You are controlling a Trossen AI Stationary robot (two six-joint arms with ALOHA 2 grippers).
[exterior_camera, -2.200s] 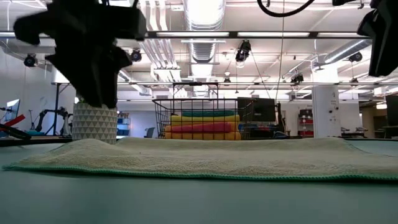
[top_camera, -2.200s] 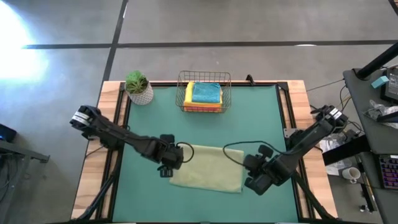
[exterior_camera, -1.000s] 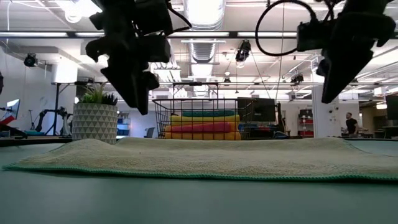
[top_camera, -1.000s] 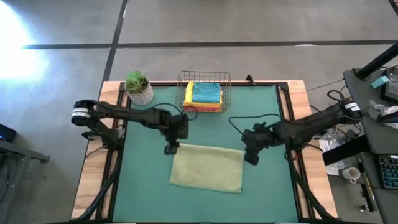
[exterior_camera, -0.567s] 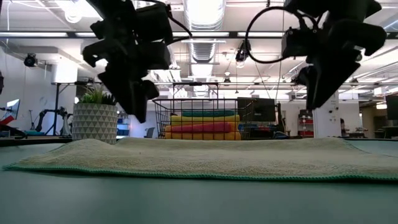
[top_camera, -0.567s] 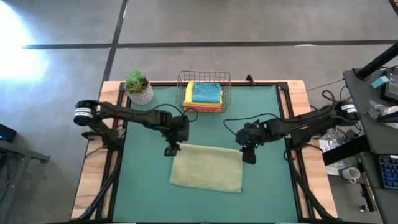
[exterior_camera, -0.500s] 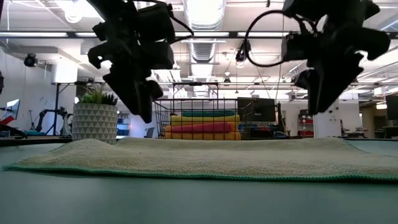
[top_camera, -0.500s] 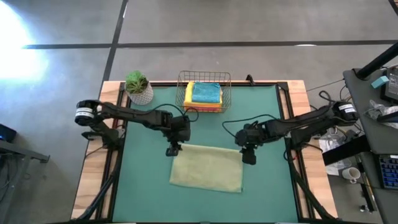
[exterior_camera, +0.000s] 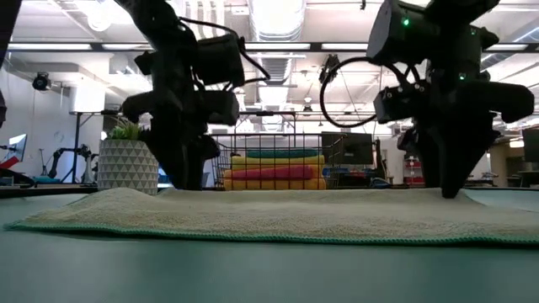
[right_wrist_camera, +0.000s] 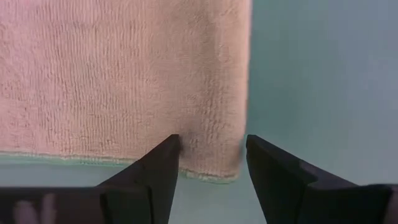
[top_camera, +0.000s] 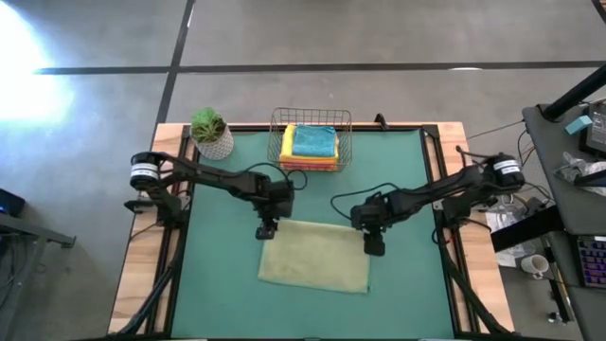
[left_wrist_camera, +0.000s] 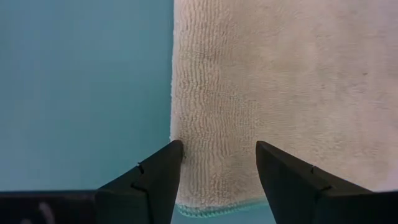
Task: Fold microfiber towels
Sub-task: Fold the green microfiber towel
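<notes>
A pale sage green microfiber towel (top_camera: 315, 256) lies flat on the green mat (top_camera: 218, 284). My left gripper (top_camera: 266, 230) points down, open, over the towel's far left corner (left_wrist_camera: 186, 186), with one finger at the towel's left edge and the other over the cloth. My right gripper (top_camera: 373, 246) points down, open, over the far right corner (right_wrist_camera: 230, 168). In the low view both grippers (exterior_camera: 187, 181) (exterior_camera: 450, 189) reach down to the towel's top. More folded towels (top_camera: 313, 144), teal on top, lie in the wire basket. My left gripper has its fingertips (left_wrist_camera: 163, 163) level with the cloth by the far left corner; I cannot tell whether they touch it. My right gripper has its fingertips (right_wrist_camera: 166, 155) down at the towel by the far right corner; I cannot tell whether they touch it.
A wire basket (top_camera: 311, 118) stands at the mat's far edge, with a potted plant (top_camera: 210, 133) to its left. Bare mat lies on all sides of the towel. A desk with clutter (top_camera: 578, 170) stands beyond the table's right edge.
Both grippers have come down onto the towel's far corners. My right gripper has also gone toward the table's left and far edges and has rolled at the wrist. The towel has lain still.
</notes>
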